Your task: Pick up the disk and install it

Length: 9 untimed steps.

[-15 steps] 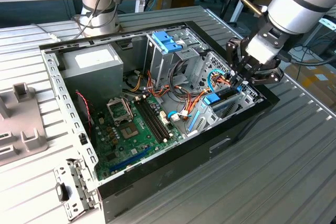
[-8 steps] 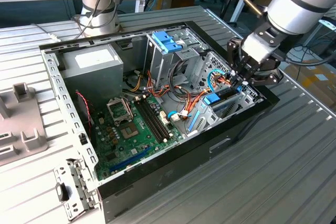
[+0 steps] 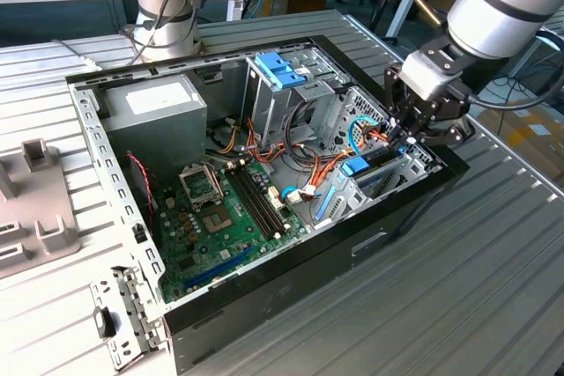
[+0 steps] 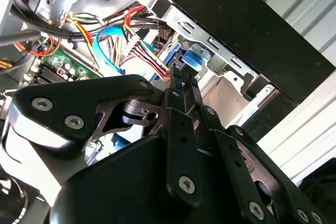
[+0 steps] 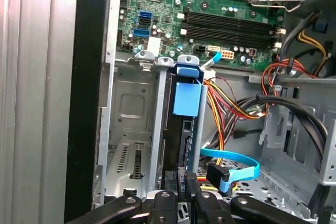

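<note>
now fingers (image 5: pixel 184 182) grip disk (image 5: pixel 186 98) seated edge-up in bay (image 5: pixel 128 108).

My gripper (image 3: pixel 407 136) is over the case's (image 3: pixel 264 319) drive bay (image 5: pixel 128 129). The disk (image 5: pixel 181 129) stands in the bay, beside the motherboard (image 3: pixel 220 217).

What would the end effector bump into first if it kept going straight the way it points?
Most likely the disk itself. In the first wrist view the end effector sits right at the disk's near end, in line with its bay. Contact or a small gap: depth is unclear.
</note>
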Each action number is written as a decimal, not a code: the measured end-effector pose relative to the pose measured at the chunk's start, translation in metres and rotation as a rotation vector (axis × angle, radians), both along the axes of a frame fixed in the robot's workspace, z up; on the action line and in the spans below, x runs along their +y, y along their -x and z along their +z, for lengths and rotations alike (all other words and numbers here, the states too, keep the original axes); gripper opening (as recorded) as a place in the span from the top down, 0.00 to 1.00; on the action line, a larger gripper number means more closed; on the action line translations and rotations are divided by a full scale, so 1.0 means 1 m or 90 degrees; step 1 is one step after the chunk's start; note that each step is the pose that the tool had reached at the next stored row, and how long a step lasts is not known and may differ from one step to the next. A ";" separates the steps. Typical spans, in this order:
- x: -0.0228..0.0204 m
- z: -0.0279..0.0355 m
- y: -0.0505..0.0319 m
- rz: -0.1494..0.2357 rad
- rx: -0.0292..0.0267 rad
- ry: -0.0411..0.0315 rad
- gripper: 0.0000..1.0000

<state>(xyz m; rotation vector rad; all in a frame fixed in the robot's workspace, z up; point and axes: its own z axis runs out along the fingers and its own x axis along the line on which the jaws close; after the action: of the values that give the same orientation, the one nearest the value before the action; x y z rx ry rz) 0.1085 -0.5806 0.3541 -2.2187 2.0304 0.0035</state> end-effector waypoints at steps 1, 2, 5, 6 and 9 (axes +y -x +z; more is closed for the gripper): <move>0.0000 -0.0002 0.0000 -0.009 0.0000 0.0000 0.81; 0.0000 -0.0004 0.0000 -0.023 0.0000 0.0000 0.81; 0.0000 -0.0008 0.0001 -0.048 0.0000 0.0000 0.81; 0.0000 -0.0009 0.0000 -0.056 0.0000 0.0000 0.81; 0.0000 -0.0014 0.0001 -0.086 0.0000 0.0000 0.81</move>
<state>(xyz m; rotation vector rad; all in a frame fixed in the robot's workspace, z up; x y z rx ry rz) 0.1084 -0.5806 0.3528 -2.0760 2.1762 -0.0102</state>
